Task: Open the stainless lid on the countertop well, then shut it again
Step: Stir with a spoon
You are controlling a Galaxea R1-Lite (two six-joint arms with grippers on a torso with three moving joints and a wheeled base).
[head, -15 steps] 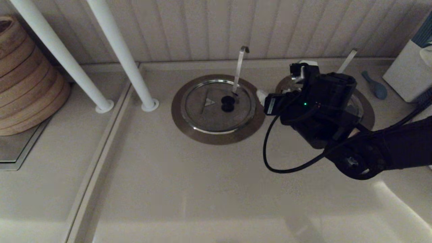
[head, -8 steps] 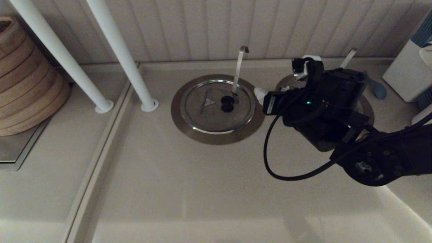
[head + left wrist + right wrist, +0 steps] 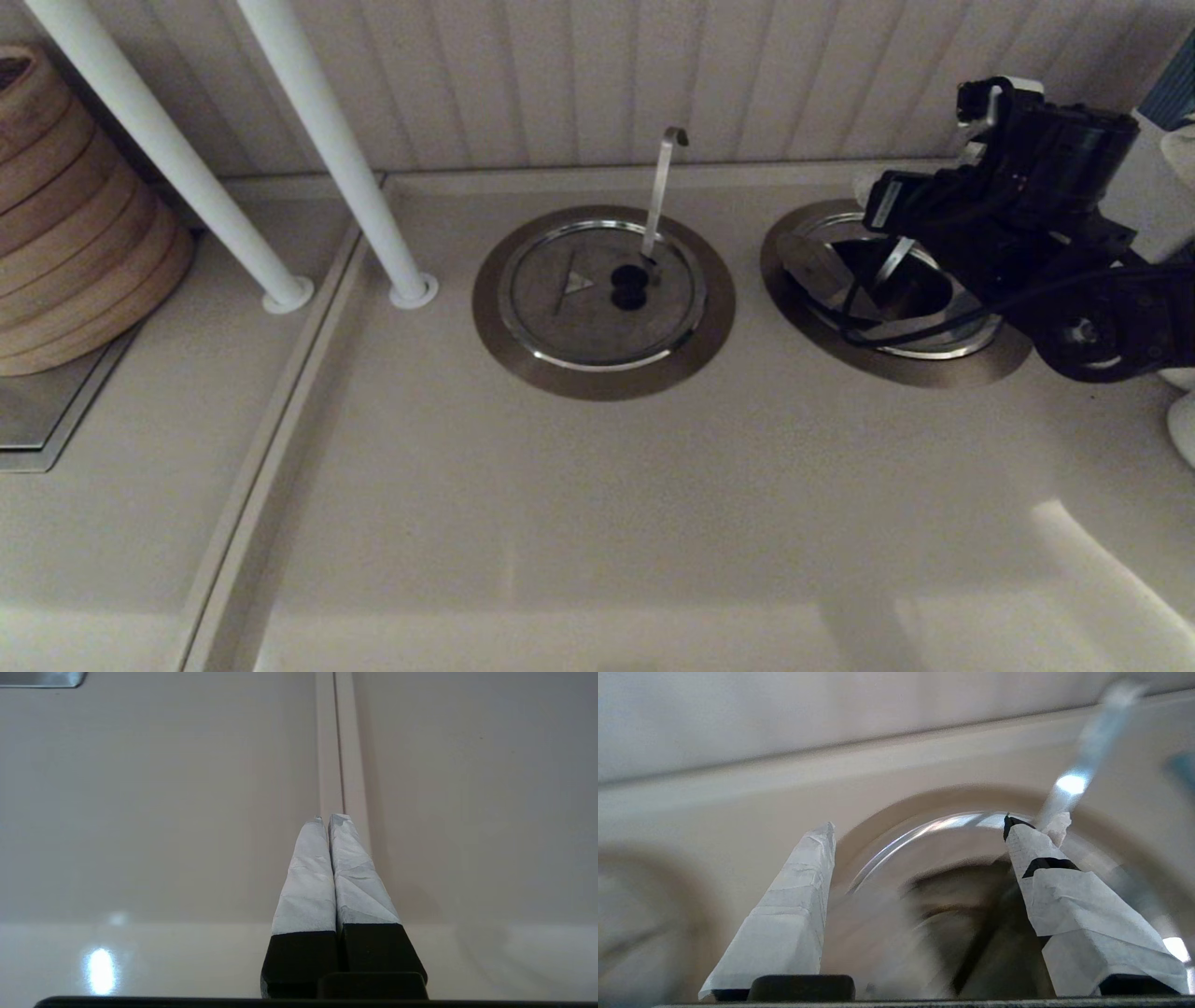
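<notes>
The countertop well lies at the right, its brushed-steel ring partly under my right arm. The left half of the stainless lid stands tilted up, and a dark opening shows beside it. It is a blurred grey flap in the right wrist view. The straight ladle handle rises from the opening. My right gripper hangs open above the well's far side, holding nothing, its fingers wide apart. My left gripper is shut over bare counter, out of the head view.
A second well with a closed lid and a hook-tipped ladle handle sits at the centre. Two white poles and stacked bamboo steamers stand at the left. The panelled wall runs close behind the wells.
My right arm has swung right and toward the back wall, uncovering the right well. Its lid now shows half tilted up with the opening dark.
</notes>
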